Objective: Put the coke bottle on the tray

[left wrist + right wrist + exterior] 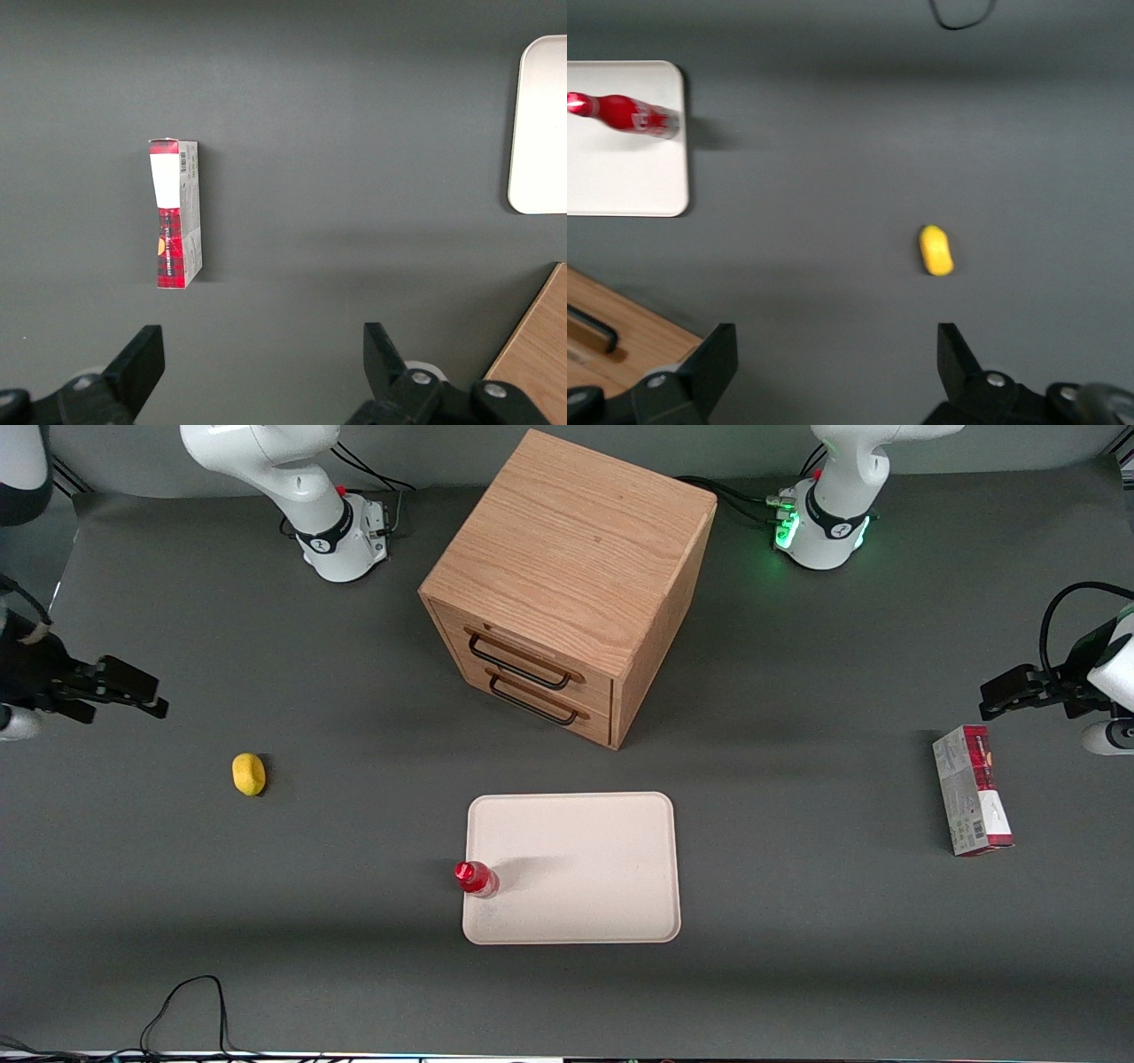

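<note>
The coke bottle (476, 878), red with a red cap, stands on the cream-white tray (585, 841), at the tray's edge toward the working arm's end. It also shows in the right wrist view (625, 115), on the tray (620, 177). My right gripper (151, 691) hangs above the table at the working arm's end, well away from the bottle. It is open and empty, with bare table between its fingers (833, 354).
A yellow lemon (249, 773) lies on the table between the gripper and the tray, and shows in the right wrist view (935, 250). A wooden drawer cabinet (567, 584) stands farther from the front camera than the tray. A red-and-grey carton (972, 802) lies toward the parked arm's end.
</note>
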You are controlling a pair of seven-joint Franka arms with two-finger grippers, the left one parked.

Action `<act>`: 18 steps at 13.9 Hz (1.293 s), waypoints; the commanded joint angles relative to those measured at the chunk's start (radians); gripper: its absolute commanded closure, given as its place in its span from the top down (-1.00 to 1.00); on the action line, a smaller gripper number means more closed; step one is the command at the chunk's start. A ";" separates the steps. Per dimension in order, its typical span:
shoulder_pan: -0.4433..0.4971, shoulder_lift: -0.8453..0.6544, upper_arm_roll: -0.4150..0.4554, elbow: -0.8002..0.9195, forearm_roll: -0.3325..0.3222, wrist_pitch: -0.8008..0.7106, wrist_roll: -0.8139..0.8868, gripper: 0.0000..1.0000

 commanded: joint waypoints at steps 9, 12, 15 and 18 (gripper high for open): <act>-0.097 -0.040 0.110 -0.040 -0.061 0.013 -0.008 1.00; -0.091 -0.032 0.104 -0.040 -0.061 -0.004 -0.001 1.00; -0.091 -0.031 0.104 -0.045 -0.055 -0.021 0.004 1.00; -0.091 -0.031 0.104 -0.045 -0.049 -0.036 0.001 1.00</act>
